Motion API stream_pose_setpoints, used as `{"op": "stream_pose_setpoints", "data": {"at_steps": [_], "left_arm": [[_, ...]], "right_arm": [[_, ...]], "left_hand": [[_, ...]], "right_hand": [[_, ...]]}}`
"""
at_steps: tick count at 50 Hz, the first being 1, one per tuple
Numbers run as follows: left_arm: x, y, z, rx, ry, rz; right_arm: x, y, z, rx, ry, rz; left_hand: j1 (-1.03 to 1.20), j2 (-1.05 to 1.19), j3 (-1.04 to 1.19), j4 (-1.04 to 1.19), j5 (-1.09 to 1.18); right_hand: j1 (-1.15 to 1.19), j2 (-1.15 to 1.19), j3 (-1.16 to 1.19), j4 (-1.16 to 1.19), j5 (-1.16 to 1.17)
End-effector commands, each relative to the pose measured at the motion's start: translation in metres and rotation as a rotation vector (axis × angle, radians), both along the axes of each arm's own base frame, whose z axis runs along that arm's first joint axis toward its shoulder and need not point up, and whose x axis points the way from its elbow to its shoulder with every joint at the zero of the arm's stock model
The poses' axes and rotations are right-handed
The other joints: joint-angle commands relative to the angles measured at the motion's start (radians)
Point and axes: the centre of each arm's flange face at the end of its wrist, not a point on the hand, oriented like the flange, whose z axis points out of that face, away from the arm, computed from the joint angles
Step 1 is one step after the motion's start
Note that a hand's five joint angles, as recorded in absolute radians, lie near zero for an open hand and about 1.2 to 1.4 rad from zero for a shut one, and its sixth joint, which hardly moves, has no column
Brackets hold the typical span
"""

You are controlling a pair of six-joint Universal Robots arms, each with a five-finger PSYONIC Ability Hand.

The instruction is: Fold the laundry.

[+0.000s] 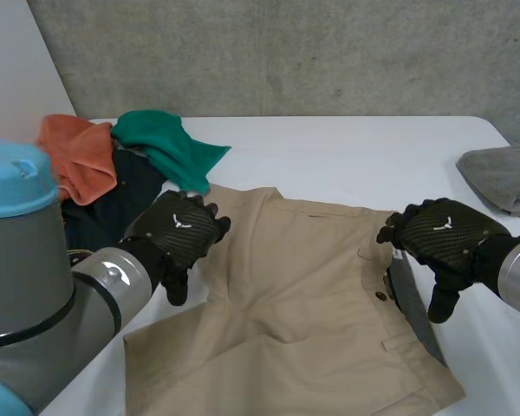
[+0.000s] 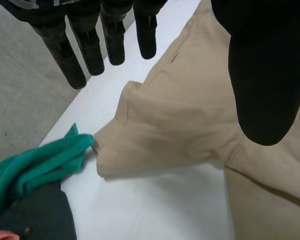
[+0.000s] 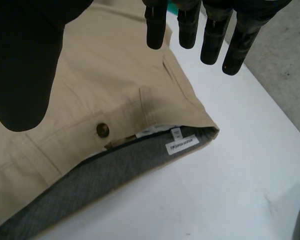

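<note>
Tan shorts (image 1: 303, 312) lie spread flat in the middle of the white table (image 1: 364, 156). Their waistband, with its grey lining (image 3: 105, 175), a button (image 3: 102, 130) and a white label (image 3: 182, 144), points to the right. My left hand (image 1: 178, 227) hovers over the shorts' left leg hem (image 2: 120, 145), its fingers (image 2: 85, 45) straight and its thumb apart, holding nothing. My right hand (image 1: 442, 232) hangs above the waistband's far corner. Its fingers (image 3: 210, 30) are straight and empty too.
A pile of laundry sits at the table's back left: an orange cloth (image 1: 74, 156), a green cloth (image 1: 169, 147) touching the shorts' hem, and a dark garment (image 1: 126, 195). A grey towel (image 1: 507, 178) lies at the right edge. A concrete wall rises behind.
</note>
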Motion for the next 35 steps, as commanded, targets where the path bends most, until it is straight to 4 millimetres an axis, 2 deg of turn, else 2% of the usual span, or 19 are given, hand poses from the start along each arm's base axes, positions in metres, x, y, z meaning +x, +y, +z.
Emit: {"op": "stream_pose_setpoints", "data": {"at_steps": [1, 5, 8, 16, 22, 28, 35], "left_arm": [[0.002, 0.022, -0.022, 0.116, -0.052, -0.023], [0.013, 0.042, -0.016, 0.160, -0.015, -0.007], [0.017, 0.050, -0.015, 0.177, 0.006, 0.002], [0.025, 0.070, -0.024, 0.227, -0.003, -0.005], [0.029, 0.084, -0.034, 0.257, -0.035, -0.020], [0.035, 0.094, -0.047, 0.309, -0.055, -0.013], [0.035, 0.096, -0.058, 0.361, -0.053, 0.004]], "right_arm": [[-0.001, 0.002, 0.000, 0.007, -0.019, -0.003], [-0.005, 0.000, -0.002, 0.013, -0.018, -0.018], [-0.004, 0.002, -0.004, 0.018, -0.014, -0.008], [-0.004, 0.005, -0.021, 0.076, 0.022, 0.018], [-0.003, 0.012, -0.031, 0.096, 0.059, 0.064], [-0.003, 0.019, -0.037, 0.116, 0.078, 0.082], [-0.002, 0.027, -0.045, 0.142, 0.084, 0.113]], "left_hand": [[0.103, 0.093, 0.096, 0.094, 0.093], [0.103, 0.093, 0.096, 0.094, 0.093], [0.103, 0.093, 0.096, 0.094, 0.093], [0.162, 0.151, 0.154, 0.152, 0.151], [0.185, 0.175, 0.178, 0.176, 0.175], [0.338, 0.327, 0.330, 0.328, 0.327], [0.435, 0.425, 0.428, 0.425, 0.425]], "right_hand": [[-0.026, -0.044, -0.038, -0.060, -0.066], [-0.026, -0.044, -0.038, -0.060, -0.066], [-0.026, -0.044, -0.038, -0.060, -0.066], [-0.026, -0.044, -0.038, -0.060, -0.066], [0.236, 0.218, 0.224, 0.203, 0.197], [0.488, 0.470, 0.476, 0.455, 0.449], [0.466, 0.448, 0.454, 0.432, 0.426]]}}
